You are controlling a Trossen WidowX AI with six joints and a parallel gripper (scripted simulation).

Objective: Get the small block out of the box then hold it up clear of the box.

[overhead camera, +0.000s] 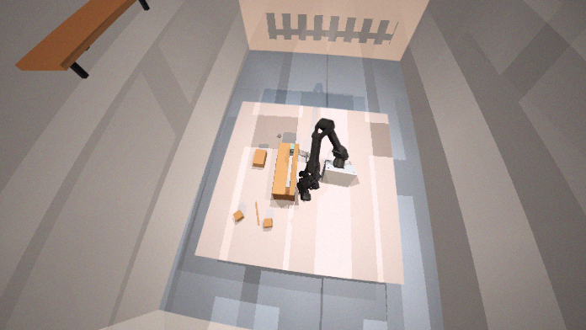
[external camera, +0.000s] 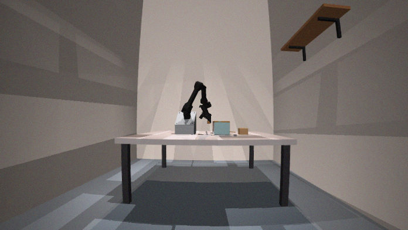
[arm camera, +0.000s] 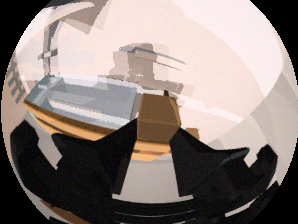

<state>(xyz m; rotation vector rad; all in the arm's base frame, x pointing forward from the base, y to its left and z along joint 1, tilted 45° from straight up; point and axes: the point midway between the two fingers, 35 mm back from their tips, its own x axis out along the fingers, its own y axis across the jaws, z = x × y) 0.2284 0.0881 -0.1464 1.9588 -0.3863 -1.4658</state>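
The small orange-brown block [external camera: 208, 122] [arm camera: 158, 107] is clamped between the fingertips, raised above the table. My gripper [external camera: 208, 120] [arm camera: 153, 123] is shut on it. In the top view the gripper [overhead camera: 305, 197] hides the block. The long orange box [overhead camera: 279, 170] [external camera: 221, 128] [arm camera: 92, 102] with its clear front lies lengthwise on the table, close beside the gripper. In the wrist view the box lies behind and left of the block, its inside partly visible. Whether the block clears the box's near end by much is hard to tell.
An orange brick [overhead camera: 259, 158] [external camera: 242, 131] lies beyond the box. Two small orange cubes [overhead camera: 238, 215] [overhead camera: 268, 223] and a thin stick [overhead camera: 257, 214] lie past the box's near end. The grey robot base [overhead camera: 340, 177] [external camera: 185, 129] stands on the box's front side.
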